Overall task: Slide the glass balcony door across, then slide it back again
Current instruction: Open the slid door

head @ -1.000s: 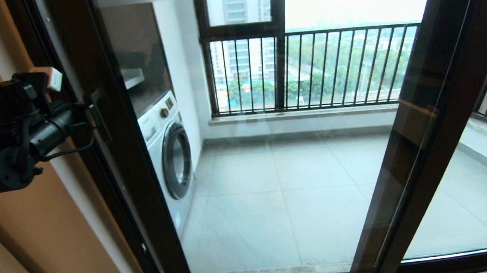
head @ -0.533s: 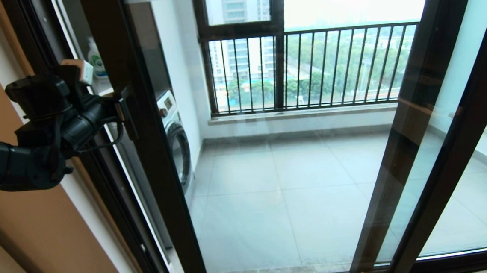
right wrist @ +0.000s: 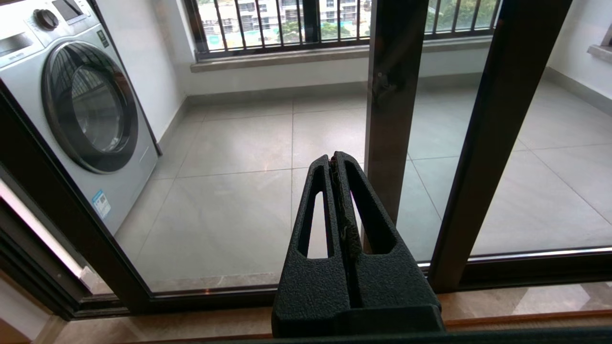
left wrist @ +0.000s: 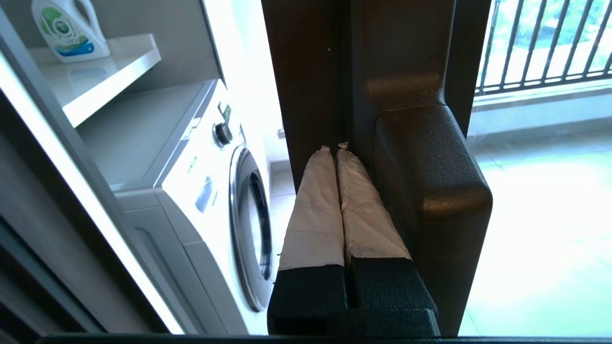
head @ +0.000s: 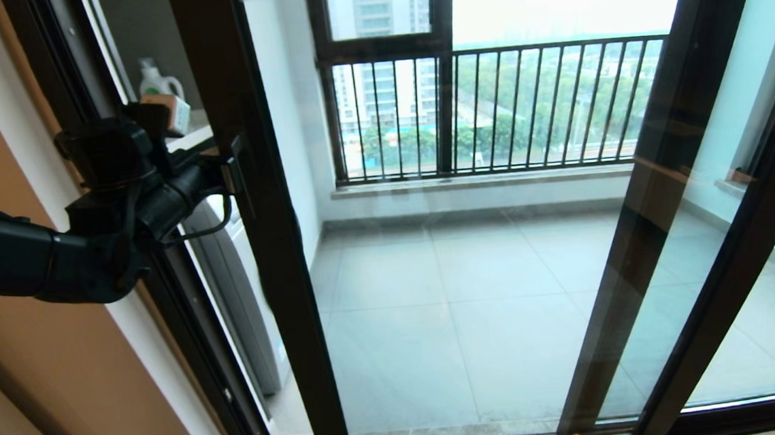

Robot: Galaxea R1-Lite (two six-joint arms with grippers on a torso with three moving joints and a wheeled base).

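Out on the tiled balcony, more of the washing machine (head: 240, 303) bared beside the glass balcony door (head: 471, 239), now slid further right by the left gripper (left wrist: 340, 149), pressed together behind its handle (left wrist: 430, 191); probably mid first slide.

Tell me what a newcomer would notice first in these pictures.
First, the glass balcony door, a tall dark-framed pane, stands partly slid open. The left gripper, fingers closed together, presses into the frame beside the door's handle. Through the gap at the left stand a washing machine and a detergent bottle on a shelf.
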